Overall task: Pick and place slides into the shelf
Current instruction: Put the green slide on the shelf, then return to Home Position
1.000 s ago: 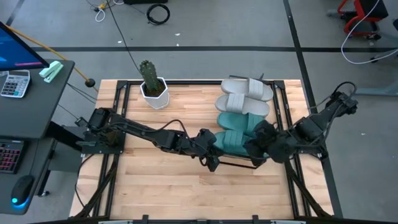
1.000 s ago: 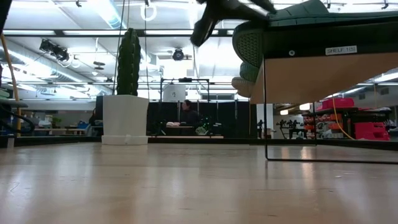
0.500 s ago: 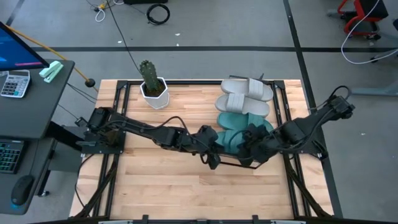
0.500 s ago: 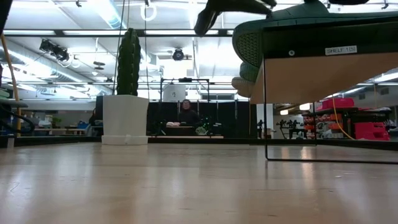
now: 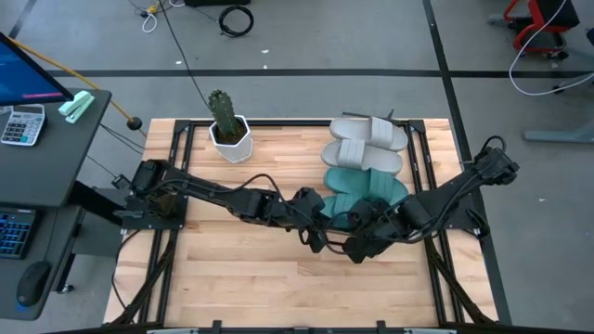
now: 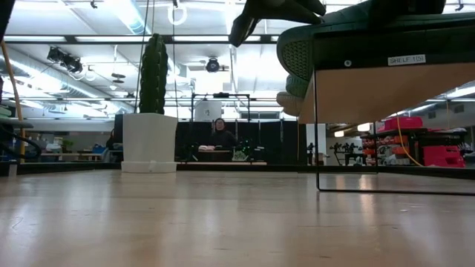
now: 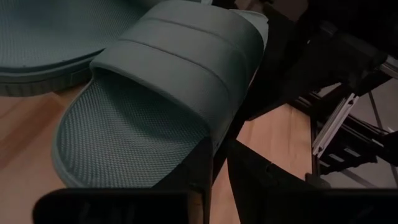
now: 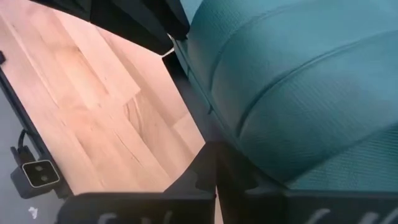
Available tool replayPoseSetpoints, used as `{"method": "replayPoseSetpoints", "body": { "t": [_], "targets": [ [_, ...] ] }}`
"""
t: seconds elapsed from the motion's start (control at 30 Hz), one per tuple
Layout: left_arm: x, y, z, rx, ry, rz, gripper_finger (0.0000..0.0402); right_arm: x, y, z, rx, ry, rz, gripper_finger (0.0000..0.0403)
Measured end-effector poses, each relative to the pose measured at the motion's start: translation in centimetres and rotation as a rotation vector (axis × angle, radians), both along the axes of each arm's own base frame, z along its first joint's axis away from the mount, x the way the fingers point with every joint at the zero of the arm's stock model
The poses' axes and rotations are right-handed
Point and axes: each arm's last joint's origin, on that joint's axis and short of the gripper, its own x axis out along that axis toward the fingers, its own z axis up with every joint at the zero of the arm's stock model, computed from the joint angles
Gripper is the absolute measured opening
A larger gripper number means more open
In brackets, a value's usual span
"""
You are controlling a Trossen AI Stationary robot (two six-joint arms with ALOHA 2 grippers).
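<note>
The shelf [image 6: 371,81] stands on the table's right half and carries all four slides side by side. Two grey slides [image 5: 364,141] lie at its far end. Two teal slides come nearer, the far one [image 5: 369,181] and the near one [image 5: 342,204]. The near teal slide [image 7: 155,93] lies flat on its sole, and one end [image 6: 297,52] sticks out past the shelf's left end. My left gripper [image 5: 316,232] is shut at that slide's left side. My right gripper [image 5: 355,246] is shut at its near side, by the strap [image 8: 292,81]. My left gripper is shut, and the outer side of one finger [image 7: 200,165] lies against the sole's edge [image 7: 208,140] of the near teal slide, just beside the strap. It comes slanting down from the table's left. The slide lies flat on the shelf. My right gripper has its shut fingertips [image 8: 208,158] up against the near teal slide's side below the strap [image 8: 249,146], coming steeply down from the right and near side. I cannot tell whether they touch it.
A potted cactus [image 5: 225,125] stands at the table's far left. Bare slatted tabletop [image 5: 241,278] lies along the near side and left of the shelf. The two arms meet closely by the shelf's near left corner. A person sits far behind the table [image 6: 220,137].
My right gripper has travelled toward the table's left and slightly toward its near edge, along the shelf's near side, until it is close to my left gripper. The slides lie as they did.
</note>
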Motion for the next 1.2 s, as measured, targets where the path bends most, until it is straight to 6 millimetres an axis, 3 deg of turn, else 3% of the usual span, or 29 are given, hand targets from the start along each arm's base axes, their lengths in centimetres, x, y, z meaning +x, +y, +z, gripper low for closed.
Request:
{"method": "replayPoseSetpoints", "body": {
  "t": [0.47, 0.7, 0.9, 1.2],
  "targets": [
    [0.0, 0.0, -0.1, 0.004, 0.006, 0.001, 0.0056, -1.8, -1.3, 1.6, -0.021, -0.039, -0.091, 0.0002],
    [-0.1, 0.0, -0.5, 0.005, 0.035, 0.001, 0.0062, -0.8, -0.7, 0.2, -0.028, 0.029, -0.079, 0.0001],
    [-0.1, 0.0, -0.6, 0.006, 0.047, 0.001, 0.0058, -0.3, -0.3, 0.1, -0.002, 0.009, -0.056, 0.0001],
    [-0.1, -0.1, -0.5, -0.032, 0.033, -0.005, 0.0073, -3.1, -1.0, 3.4, 0.093, -0.126, -0.075, 0.0030]
  ]
}}
